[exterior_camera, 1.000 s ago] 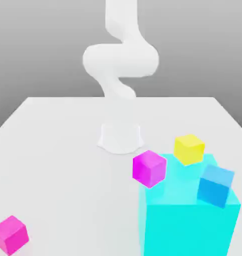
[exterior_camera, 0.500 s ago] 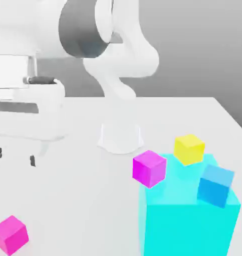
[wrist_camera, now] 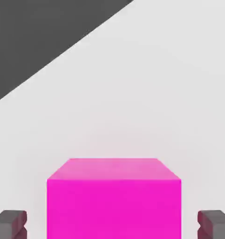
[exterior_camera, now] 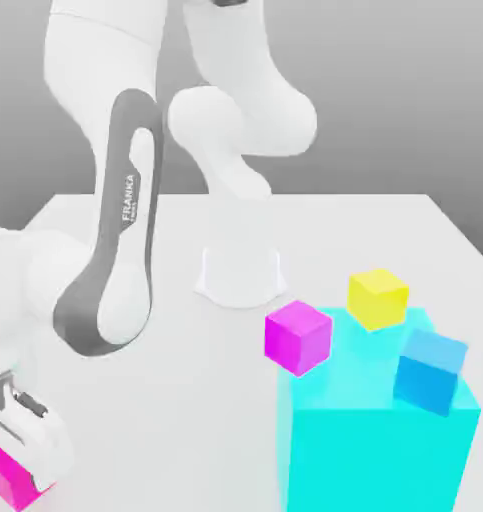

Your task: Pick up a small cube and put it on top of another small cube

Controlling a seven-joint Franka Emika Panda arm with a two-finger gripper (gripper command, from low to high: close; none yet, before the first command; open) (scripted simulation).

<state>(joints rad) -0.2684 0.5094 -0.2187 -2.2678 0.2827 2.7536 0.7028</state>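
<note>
The small hot-pink cube [exterior_camera: 5, 483] rests on the white table at the near corner on the exterior view's left, half covered by my hand. My gripper [exterior_camera: 17, 458] has come down over it. In the hand view the cube [wrist_camera: 114, 200] sits between the two dark fingertips [wrist_camera: 10, 225], with a narrow gap on each side, so the jaws stand open around it without touching. A second small cube, purpler magenta [exterior_camera: 298, 337], sits by the near-left top corner of the big cyan block [exterior_camera: 375, 445].
A yellow cube [exterior_camera: 377, 298] and a blue cube [exterior_camera: 430, 371] sit at the cyan block's top, on the exterior view's right. The arm's white base [exterior_camera: 241, 275] stands mid-table. The arm's grey-and-white link [exterior_camera: 115, 260] hangs over the left half.
The arm has swung in from above and lowered to the near left corner, bringing the hand down around the hot-pink cube. None of the cubes has moved.
</note>
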